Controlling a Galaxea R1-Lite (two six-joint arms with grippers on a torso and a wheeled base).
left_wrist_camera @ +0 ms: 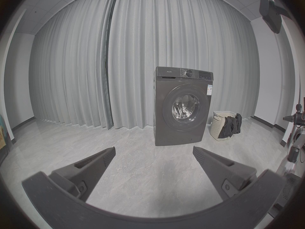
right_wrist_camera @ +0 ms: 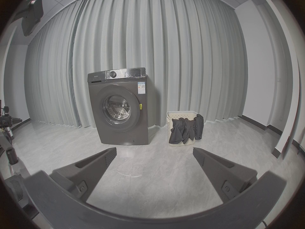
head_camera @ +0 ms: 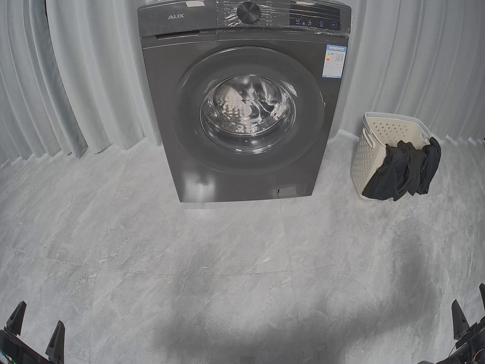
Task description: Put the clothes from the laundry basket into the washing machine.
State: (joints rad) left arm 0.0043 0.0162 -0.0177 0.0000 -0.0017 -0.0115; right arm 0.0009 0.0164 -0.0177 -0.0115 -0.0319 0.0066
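A dark grey washing machine stands on the floor ahead with its round glass door shut. To its right sits a cream laundry basket with black clothes draped over its front rim. The same machine, basket and clothes appear far off in the left wrist view, and the machine, basket and clothes in the right wrist view. My left gripper is open at the lower left, my right gripper open at the lower right; both hold nothing and are far from the basket.
Pale marbled floor tiles stretch between me and the machine. Grey curtains hang behind the machine and basket. A white wall with a dark skirting stands to the right.
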